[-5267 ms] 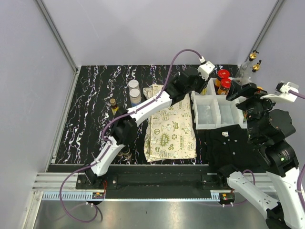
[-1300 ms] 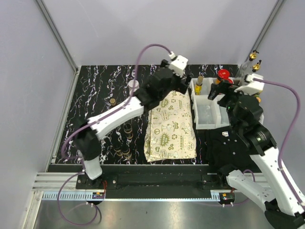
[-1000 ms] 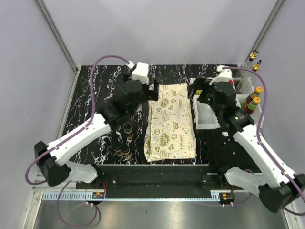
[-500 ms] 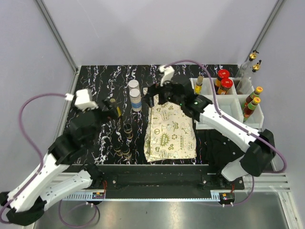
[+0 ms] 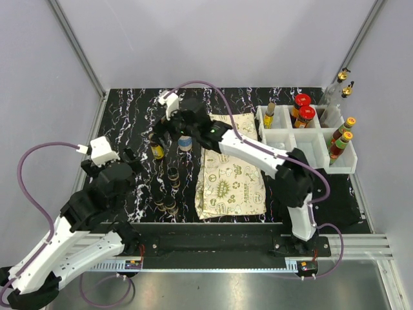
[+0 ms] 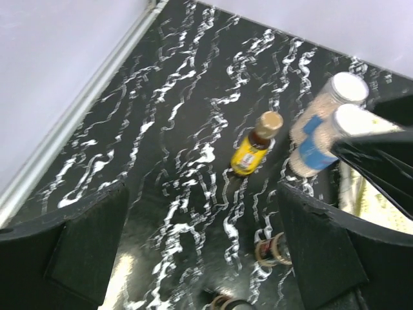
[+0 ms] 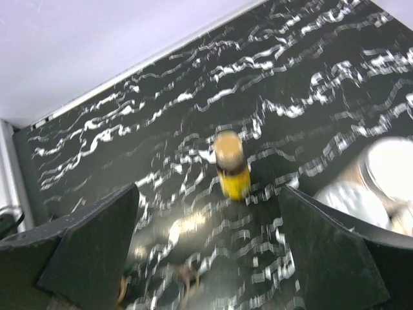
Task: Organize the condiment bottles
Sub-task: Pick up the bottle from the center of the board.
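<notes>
Small yellow-labelled dark glass bottle with tan cap [image 7: 231, 166] stood upright on the black marbled tabletop [image 7: 322, 84], centred just ahead of my right pincer's [image 7: 208, 188] wide-open, empty jaws; left pincer [image 6: 201, 187], also open and empty, looked farther off.

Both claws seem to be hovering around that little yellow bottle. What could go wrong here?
The left gripper and right gripper, both open, face the same yellow-labelled bottle, so the arms might collide. The right arm also reaches in right beside the two white-capped jars and could tip one while closing in.
</notes>
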Robot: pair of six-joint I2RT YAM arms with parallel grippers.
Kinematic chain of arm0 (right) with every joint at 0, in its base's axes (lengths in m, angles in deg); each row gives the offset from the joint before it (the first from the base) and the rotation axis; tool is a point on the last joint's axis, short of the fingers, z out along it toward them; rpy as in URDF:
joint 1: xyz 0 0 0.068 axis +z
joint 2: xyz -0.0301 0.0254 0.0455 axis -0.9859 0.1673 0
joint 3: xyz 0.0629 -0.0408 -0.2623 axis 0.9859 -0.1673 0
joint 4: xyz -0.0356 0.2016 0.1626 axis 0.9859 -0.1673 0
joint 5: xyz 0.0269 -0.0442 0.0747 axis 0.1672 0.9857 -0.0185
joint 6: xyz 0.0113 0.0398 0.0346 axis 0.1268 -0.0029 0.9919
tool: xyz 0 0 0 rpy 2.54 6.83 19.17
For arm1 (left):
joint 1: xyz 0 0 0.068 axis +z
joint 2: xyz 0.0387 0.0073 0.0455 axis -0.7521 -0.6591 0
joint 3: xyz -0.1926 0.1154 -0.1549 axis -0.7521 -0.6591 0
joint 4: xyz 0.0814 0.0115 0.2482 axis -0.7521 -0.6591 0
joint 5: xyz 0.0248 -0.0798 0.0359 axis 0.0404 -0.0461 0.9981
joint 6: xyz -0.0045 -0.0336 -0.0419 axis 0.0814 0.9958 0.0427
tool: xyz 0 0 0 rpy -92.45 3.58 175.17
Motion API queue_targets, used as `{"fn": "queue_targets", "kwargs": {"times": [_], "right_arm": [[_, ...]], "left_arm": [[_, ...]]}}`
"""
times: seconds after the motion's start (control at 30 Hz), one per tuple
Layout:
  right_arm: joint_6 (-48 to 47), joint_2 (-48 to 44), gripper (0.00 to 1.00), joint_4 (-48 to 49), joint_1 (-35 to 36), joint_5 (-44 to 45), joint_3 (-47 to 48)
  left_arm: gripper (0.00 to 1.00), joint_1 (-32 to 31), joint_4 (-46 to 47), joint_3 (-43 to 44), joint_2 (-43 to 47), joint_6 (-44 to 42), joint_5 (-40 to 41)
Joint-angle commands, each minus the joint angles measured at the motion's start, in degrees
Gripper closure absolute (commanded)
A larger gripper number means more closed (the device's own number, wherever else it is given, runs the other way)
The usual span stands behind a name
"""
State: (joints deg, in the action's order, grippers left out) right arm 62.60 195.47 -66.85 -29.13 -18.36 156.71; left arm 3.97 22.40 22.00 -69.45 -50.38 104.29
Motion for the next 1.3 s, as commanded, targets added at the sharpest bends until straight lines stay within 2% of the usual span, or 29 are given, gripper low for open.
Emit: {"fn": "queue_targets", "kwargs": {"times": [0.0, 0.13, 0.27, 0.6, 0.87, 1.07, 1.27], "right_arm": [[-1.59, 7.31, 0.00, -2.72, 0.88, 1.91, 12.64], [0.26, 15.21, 0.00, -7.21, 1.05, 0.35, 20.48], [0.17, 21.73, 0.00, -12.57, 1.58, 0.61, 29.69], [1.40, 27.63, 0.03, -15.13, 1.75, -0.09, 33.50], [0.79, 29.91, 0.18, -15.57, 2.11, 1.22, 34.64], [-0.35, 31.76, 0.24, -15.48, 2.37, 3.68, 36.75], [-0.97, 32.20, 0.42, -15.57, 2.98, 6.23, 37.80]], "left_arm": [[0.01, 0.06, -4.78, 4.92, 1.52, -0.37, 2.30], [0.01, 0.06, -4.97, 4.22, 4.85, -1.26, 5.54], [0.01, 0.06, -1.71, -0.69, 7.94, -2.49, 6.34], [0.01, 0.06, 1.10, -5.18, 9.26, -6.00, 8.10], [0.01, 0.06, 1.89, -5.80, 7.68, -6.71, 7.13], [0.01, 0.15, 1.98, -5.89, 7.68, -6.62, 6.87], [0.01, 0.24, 2.07, -6.06, 7.68, -6.54, 6.69]]}}
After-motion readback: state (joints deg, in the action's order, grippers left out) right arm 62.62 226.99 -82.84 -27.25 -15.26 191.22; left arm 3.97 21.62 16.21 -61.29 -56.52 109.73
